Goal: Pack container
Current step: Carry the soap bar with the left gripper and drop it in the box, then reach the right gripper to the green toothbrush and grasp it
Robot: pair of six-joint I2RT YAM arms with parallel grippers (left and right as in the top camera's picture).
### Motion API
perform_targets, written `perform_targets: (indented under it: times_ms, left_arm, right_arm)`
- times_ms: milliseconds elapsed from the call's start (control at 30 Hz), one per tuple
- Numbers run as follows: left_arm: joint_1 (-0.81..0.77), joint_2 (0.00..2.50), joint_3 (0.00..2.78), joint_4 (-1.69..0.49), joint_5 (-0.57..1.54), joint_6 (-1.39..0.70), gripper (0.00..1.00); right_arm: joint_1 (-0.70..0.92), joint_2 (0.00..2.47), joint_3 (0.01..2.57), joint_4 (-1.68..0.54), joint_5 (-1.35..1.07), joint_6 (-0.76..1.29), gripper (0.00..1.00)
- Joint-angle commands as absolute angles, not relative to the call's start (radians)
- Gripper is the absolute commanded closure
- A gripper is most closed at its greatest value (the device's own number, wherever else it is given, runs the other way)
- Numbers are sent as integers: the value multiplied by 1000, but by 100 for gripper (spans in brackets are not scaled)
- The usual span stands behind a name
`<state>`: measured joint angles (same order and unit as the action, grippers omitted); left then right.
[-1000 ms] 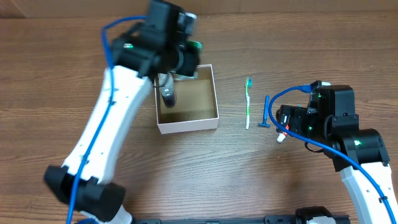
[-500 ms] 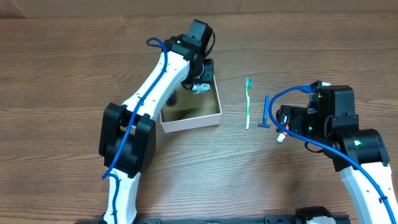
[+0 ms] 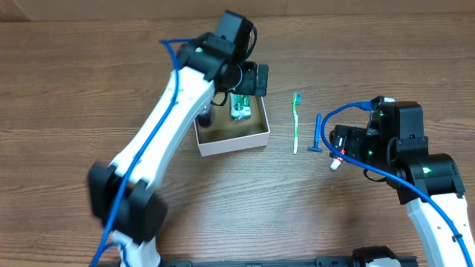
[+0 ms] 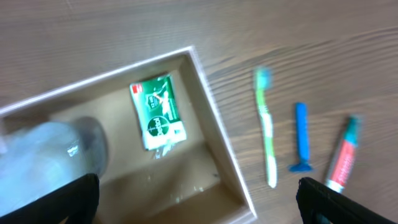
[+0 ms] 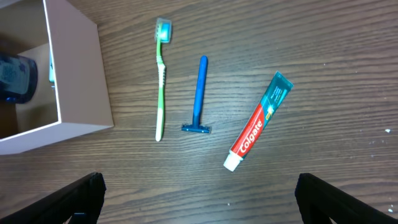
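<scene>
Left gripper (image 3: 251,80), over the container (image 3: 234,143) holding a green packet (image 3: 239,108), and right gripper (image 3: 338,146), near toothbrush (image 3: 296,122), razor (image 3: 318,133) and toothpaste (image 5: 256,129), both have fingers spread, gripping nothing.

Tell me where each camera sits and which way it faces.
Overhead: fixed above the table, looking straight down; left arm and right arm show, plus the container, toothbrush and razor.
Left wrist: over the container, looking down at a green packet inside; left fingertips at the bottom corners.
Right wrist: over the table beside the container, looking down at the toothpaste; right fingertips at the bottom corners.
Shared: both wrist views catch toothbrush, razor and toothpaste.
</scene>
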<state>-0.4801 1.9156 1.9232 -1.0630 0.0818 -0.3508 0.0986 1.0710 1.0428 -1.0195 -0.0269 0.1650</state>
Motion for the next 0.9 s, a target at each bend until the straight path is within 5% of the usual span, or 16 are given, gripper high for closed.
perform_targets:
  times_ms: [0, 33, 100, 133, 433, 867]
  left_arm:
    - [-476, 1681, 1935, -1147, -11, -291, 0]
    - [-467, 1647, 1935, -1179, -44, -291, 0]
    - [-423, 1567, 1935, -1283, -176, -331, 0]
    - [-390, 1534, 1935, -1335, -245, -373, 0]
    - [-11, 1439, 1933, -1499, -199, -430, 0]
    - [13, 1521, 1932, -1518, -187, -388, 0]
  right_arm:
    - [95, 1065, 1067, -1007, -28, 176, 3]
    - [95, 1065, 1067, -1003, -28, 176, 12]
    - [96, 1074, 1067, -986, -33, 176, 79]
    - [96, 1088, 1067, -976, -46, 176, 96]
    - [131, 1391, 1067, -775, -204, 100, 96]
    - [427, 1667, 1067, -528, -133, 75, 96]
